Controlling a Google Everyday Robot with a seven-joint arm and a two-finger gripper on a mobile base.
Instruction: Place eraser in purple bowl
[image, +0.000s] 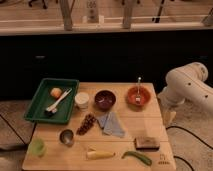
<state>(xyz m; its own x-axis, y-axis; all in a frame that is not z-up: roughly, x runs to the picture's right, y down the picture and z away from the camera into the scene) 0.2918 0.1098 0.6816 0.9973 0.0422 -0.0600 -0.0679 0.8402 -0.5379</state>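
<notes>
- On the far left side of the light wooden table sits a green plastic tray. It is well apart from the job.
- Near the middle, at the far side, stands the round dark purple bowl. The eraser has to end up in it. It looks empty or nearly so.
- Just near the purple bowl lies a crumpled blue cloth. It is between the bowl and the eraser, but flat and low.
- Right of the purple bowl is a round orange bowl with a spoon standing in it. The eraser should not go in that one.
- At the near right of the table lies the flat brown block eraser. Nothing touches it.
- I think the eraser is light and fairly stiff, maybe with a soft side. It should not break or slip much.
- A good place to take hold is the middle, squeezing its two long sides from above.
- At the right edge of the table hangs the robot's pale gripper claw, under the big white arm. I cannot tell if the claw is apart or together. It holds nothing that I can see.
- From the claw, the eraser lies nearer to us, a bit to the left, and lower down. The two are near but apart.
- I think the claw must come nearer and go down to reach it.
</notes>
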